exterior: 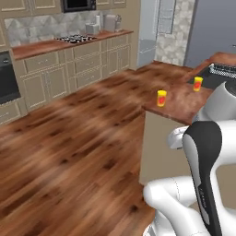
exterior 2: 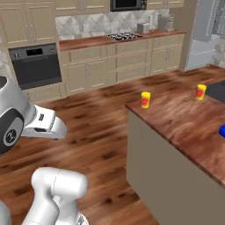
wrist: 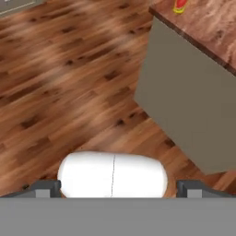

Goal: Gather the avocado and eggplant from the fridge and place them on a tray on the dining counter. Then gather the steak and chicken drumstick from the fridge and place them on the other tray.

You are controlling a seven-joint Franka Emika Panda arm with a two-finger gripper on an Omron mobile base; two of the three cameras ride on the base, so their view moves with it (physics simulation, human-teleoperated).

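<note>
Left base view: the white arm [exterior: 203, 152] rises at lower right, folded close over the base; beside it the dining counter [exterior: 179, 103] pushes a sharp wooden corner out toward the open floor; two yellow cups stand on it, one [exterior: 161, 98] just inside that corner, the other [exterior: 197, 83] further back near a dark patch on the counter; the wood floor [exterior: 69, 138] runs wide and bare from the counter's edge to the far cabinets [exterior: 69, 69] along the back wall; a pale fridge [exterior: 150, 32] stands at the end of that run, a door open, but the avocado, eggplant, steak and drumstick cannot be seen.

Right base view: the arm sits at lower left; the dining counter's long edge [exterior 2: 176, 136] cuts diagonally across the right half, its grey side wall dropping straight to the floor; the near cup [exterior 2: 145, 99] stands close to the corner, the far cup [exterior 2: 201, 92] well apart from it; a blue thing [exterior 2: 222, 130] pokes in at the right border, too cut off to name; an oven [exterior 2: 36, 65] sits in the back cabinets.

Hand view: the gripper [wrist: 117, 188] looks down at the floor, finger tips spread wide apart with nothing between them; the counter's corner [wrist: 156, 14] hangs at upper right, a cup's base [wrist: 179, 5] just on it.
</note>
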